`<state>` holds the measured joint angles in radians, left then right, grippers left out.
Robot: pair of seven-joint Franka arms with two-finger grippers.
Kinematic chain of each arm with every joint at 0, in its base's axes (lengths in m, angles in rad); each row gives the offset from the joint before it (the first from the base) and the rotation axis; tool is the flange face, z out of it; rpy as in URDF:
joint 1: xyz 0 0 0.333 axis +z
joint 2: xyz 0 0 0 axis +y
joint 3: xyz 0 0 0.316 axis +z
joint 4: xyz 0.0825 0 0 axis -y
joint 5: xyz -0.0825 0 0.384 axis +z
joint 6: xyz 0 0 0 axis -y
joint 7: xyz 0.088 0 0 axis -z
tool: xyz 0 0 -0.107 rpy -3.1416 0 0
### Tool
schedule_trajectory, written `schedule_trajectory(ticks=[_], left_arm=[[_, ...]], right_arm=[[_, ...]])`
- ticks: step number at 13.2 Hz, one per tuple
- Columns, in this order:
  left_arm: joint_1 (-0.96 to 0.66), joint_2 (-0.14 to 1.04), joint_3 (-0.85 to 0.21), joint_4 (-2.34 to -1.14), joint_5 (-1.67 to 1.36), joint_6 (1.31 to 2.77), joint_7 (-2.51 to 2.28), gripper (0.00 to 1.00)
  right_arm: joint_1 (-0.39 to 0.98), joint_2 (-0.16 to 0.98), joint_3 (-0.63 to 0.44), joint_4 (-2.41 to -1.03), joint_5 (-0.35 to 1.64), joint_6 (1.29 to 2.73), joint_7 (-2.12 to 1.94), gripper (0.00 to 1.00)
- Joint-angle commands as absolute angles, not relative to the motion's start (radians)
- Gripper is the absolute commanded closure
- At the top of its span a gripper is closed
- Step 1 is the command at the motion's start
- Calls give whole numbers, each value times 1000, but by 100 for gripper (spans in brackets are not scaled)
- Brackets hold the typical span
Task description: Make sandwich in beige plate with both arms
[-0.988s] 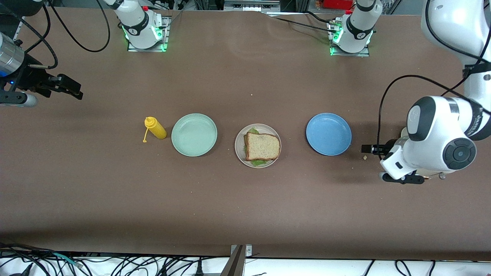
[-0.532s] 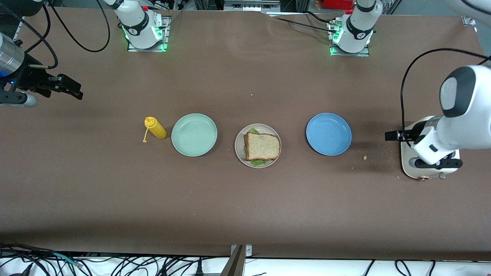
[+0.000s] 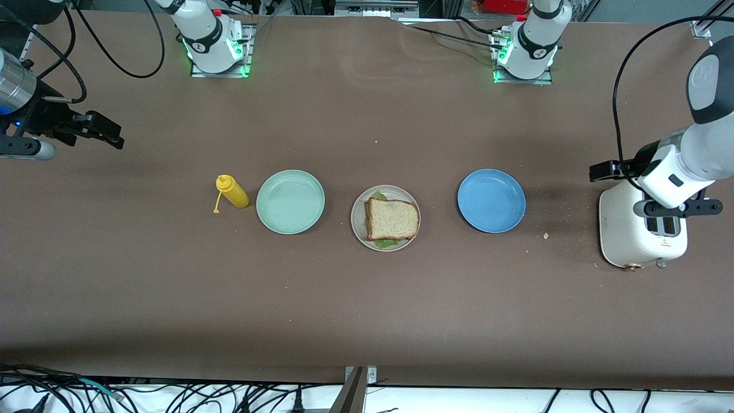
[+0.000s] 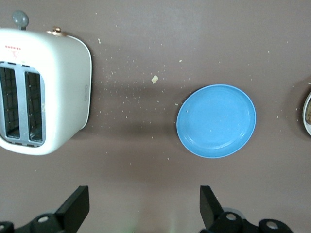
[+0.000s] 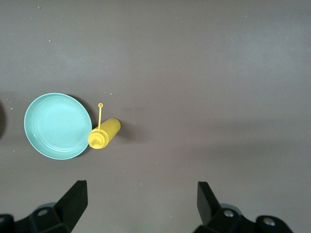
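Observation:
The sandwich (image 3: 393,219), a brown speckled bread slice on top with green lettuce (image 3: 386,243) poking out under it, lies on the beige plate (image 3: 355,213) at the middle of the table. My left gripper (image 3: 601,171) hangs open and empty over bare table beside the toaster; its two fingers stand wide apart in the left wrist view (image 4: 144,204). That view also catches a sliver of the beige plate (image 4: 308,112). My right gripper (image 3: 110,135) waits open and empty over the right arm's end of the table, seen also in the right wrist view (image 5: 141,199).
A blue plate (image 3: 491,201) and a white toaster (image 3: 622,229) stand toward the left arm's end, with crumbs (image 3: 545,235) between them. A mint green plate (image 3: 290,201) and a yellow squeeze bottle (image 3: 232,192) lie toward the right arm's end.
My left arm has drawn back from beside the blue plate toward its own end of the table and risen, uncovering the toaster. The right arm has not moved.

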<state>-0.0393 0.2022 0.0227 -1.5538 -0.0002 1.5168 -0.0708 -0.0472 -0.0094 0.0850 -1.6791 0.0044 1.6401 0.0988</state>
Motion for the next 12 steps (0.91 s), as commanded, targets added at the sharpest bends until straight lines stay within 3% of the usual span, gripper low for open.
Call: schedule_trajectory(ticks=[1, 12], left_arm=[[-41, 111, 11, -1638, 40, 1523, -83, 0], [-40, 87, 8, -1560, 44, 1571, -72, 0]], right_arm=[[-58, -29, 92, -1697, 15, 1643, 89, 0], [-58, -28, 91, -1697, 15, 1643, 86, 0]])
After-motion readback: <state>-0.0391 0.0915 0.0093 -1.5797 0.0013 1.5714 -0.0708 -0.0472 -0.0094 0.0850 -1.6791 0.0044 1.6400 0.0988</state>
